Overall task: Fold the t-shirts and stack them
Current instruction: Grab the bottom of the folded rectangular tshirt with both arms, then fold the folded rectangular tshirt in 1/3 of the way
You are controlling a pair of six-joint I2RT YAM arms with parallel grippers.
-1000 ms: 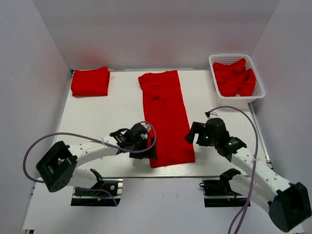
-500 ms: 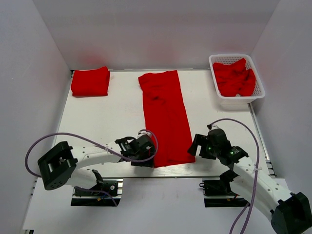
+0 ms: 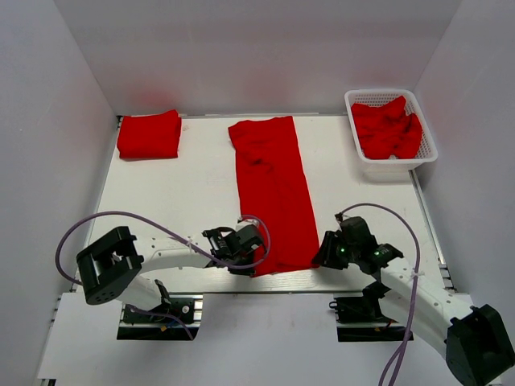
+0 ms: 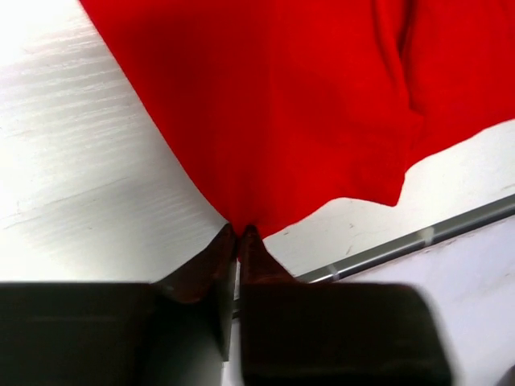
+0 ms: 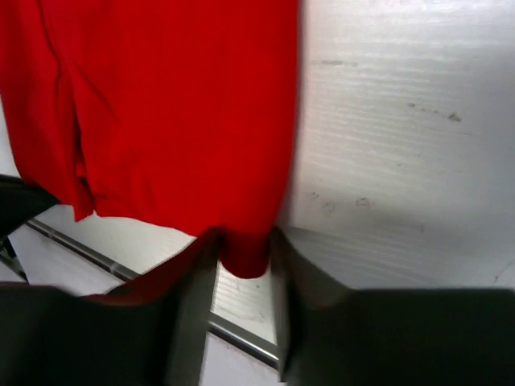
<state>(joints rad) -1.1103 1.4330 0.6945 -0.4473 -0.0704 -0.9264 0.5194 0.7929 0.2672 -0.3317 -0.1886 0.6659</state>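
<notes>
Left wrist view has the left tool [image 4: 239, 233] pinched almost shut on the near left corner of the long t-shirt [image 4: 273, 104], with only a small tip of cloth caught between its fingers. The right tool [image 5: 244, 249] stands partly open astride the near right corner, a wad of hem filling the gap. Whether it actually presses that wad cannot be told. The long t-shirt lies as a narrow strip down the middle of the counter [image 3: 177, 193], its near end at the front edge.

The left bite looks thin, so the corner may slip out once it is lifted. If the right tool does not clamp, one corner would rise alone and the strip would skew. Either tool may also hold only the top layer, letting the fold come apart.

From above, only the left fingertips are hidden under their own wrist. How many layers each tool holds is not visible anywhere. A folded t-shirt [image 3: 149, 134] sits at the far left corner. At the far right, the white basket [image 3: 398, 170] holds crumpled t-shirts [image 3: 388, 129], and how many cannot be made out.
</notes>
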